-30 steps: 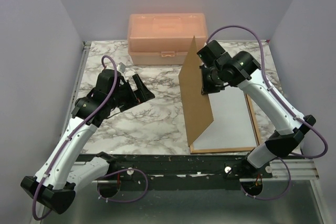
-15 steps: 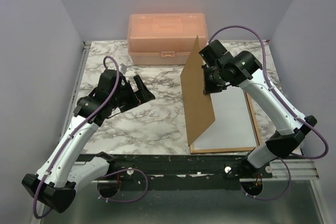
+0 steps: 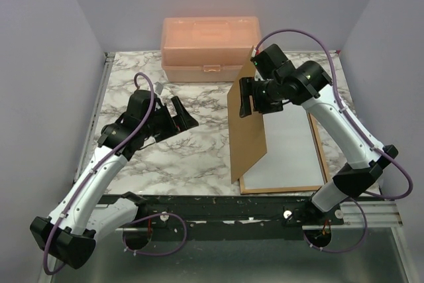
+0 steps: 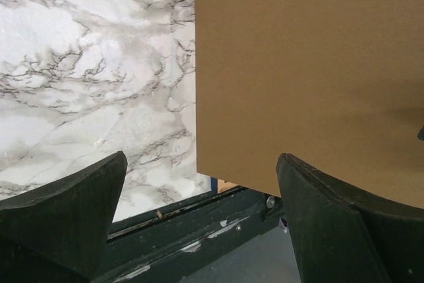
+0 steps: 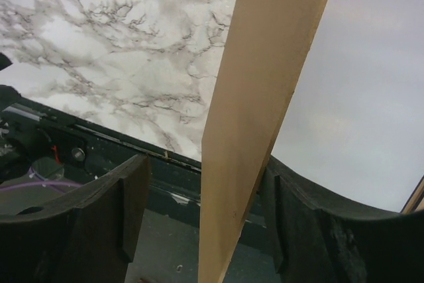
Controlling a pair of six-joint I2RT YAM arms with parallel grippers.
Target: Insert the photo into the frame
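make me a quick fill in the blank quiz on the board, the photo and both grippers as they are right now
1. The right gripper, jaws apart, straddles the top edge of the tilted backing board, which is plain ___ in colour.
2. The left gripper hovers over the marble table with its jaws ___.
3. The photo lies flat inside the frame with its ___ back facing up.

Missing words: brown; open; white

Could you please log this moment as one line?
right fingers: open, straddling tilted backing board | left fingers: open, empty | photo: white side up inside frame
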